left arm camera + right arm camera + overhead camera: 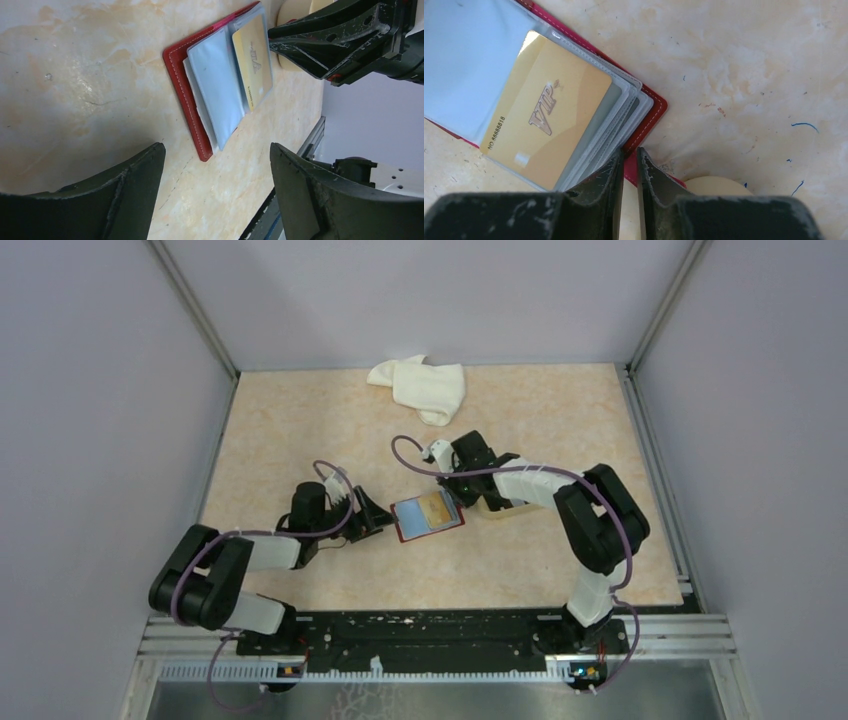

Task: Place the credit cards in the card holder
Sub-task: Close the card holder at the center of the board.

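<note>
Two arms in shot. Top cam first: card holder (428,516) lies open and flat on the table (300,430), approx centre, between the two grippers. Left gripper (371,520) sits just beside its left edge, jaws spread wide, nothing in them. Right gripper (457,490) comes down onto the holder's far-right corner; from up here we can't tell its jaw gap. Beige tray (495,508) is mostly hidden under the right arm, just right of the holder. White cloth (420,386) is crumpled at the far edge, well apart from the rest.

Left wrist cam: left fingers (125,200) frame the view w/ bare table between them, so wide and holding nothing. Holder is ahead of them, not touching. Red cover w/ white stitching is underneath, clear sleeves (215,90) fanned on top, gold card (252,65) inside a sleeve on the far half. Right gripper's tip meets the sleeve stack at that far edge.

Right wrist cam: right fingers (599,185) are nearly closed, narrow slit only, w/ the red cover's edge in the slit. We read that as pinched on the holder's edge. Gold card reads "VIP" and sits in the top sleeve of the stack, more sleeves under it. Tray's rim peeks out just behind the fingers, touching or just beside the holder; can't tell which.
</note>
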### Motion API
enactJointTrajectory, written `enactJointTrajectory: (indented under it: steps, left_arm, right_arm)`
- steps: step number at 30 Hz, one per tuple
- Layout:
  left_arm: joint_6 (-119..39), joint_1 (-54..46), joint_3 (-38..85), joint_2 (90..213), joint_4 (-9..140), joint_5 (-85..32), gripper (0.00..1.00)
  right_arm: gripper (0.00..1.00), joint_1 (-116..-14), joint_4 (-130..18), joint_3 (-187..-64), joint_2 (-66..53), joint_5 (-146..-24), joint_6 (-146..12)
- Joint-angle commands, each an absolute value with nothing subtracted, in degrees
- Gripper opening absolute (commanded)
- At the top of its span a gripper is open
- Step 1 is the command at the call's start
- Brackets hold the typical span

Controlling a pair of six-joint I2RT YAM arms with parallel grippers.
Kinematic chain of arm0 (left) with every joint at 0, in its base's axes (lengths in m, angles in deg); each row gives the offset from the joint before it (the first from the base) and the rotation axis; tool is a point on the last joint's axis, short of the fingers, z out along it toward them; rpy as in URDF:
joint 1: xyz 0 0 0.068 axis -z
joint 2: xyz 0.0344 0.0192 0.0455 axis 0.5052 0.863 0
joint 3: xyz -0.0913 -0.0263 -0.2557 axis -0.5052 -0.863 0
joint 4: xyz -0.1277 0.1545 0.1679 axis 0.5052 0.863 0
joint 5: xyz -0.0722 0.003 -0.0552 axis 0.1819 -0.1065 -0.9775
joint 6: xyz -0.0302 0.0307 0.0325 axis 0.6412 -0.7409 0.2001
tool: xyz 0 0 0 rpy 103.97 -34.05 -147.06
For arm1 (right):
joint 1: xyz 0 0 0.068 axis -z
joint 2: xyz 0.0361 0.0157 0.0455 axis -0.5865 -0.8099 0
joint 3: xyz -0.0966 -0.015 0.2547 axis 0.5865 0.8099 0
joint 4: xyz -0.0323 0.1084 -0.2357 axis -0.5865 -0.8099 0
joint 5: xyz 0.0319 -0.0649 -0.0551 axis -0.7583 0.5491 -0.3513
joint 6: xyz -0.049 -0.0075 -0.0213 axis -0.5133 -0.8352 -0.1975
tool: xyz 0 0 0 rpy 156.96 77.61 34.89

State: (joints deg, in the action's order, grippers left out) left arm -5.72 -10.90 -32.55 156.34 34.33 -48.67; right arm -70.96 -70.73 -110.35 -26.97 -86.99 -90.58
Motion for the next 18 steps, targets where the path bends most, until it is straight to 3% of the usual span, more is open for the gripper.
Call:
enactJointTrajectory:
  steps: [1, 8, 11, 18]
  left_arm:
    - [-2.4, -10.7, -32.9, 159.6, 33.1, -49.6, 0.85]
    - [-0.6, -5.9, -31.3, 165.2, 32.8, -45.2, 0.85]
    - [-0.1, -4.1, -30.0, 166.0, 34.4, -41.8, 0.98]
    - [0.3, -1.9, -27.6, 166.3, 35.0, -38.6, 0.98]
  right_arm:
    - [0.15, -71.1, -73.3, -112.0, -28.5, -85.0, -90.7]
    - [0.15, -71.1, -74.5, -112.6, -29.7, -85.8, -90.7]
    - [0.15, -71.1, -74.9, -112.7, -30.1, -86.3, -90.6]
    - [0.14, -71.1, -75.6, -113.1, -30.8, -87.9, -90.3]
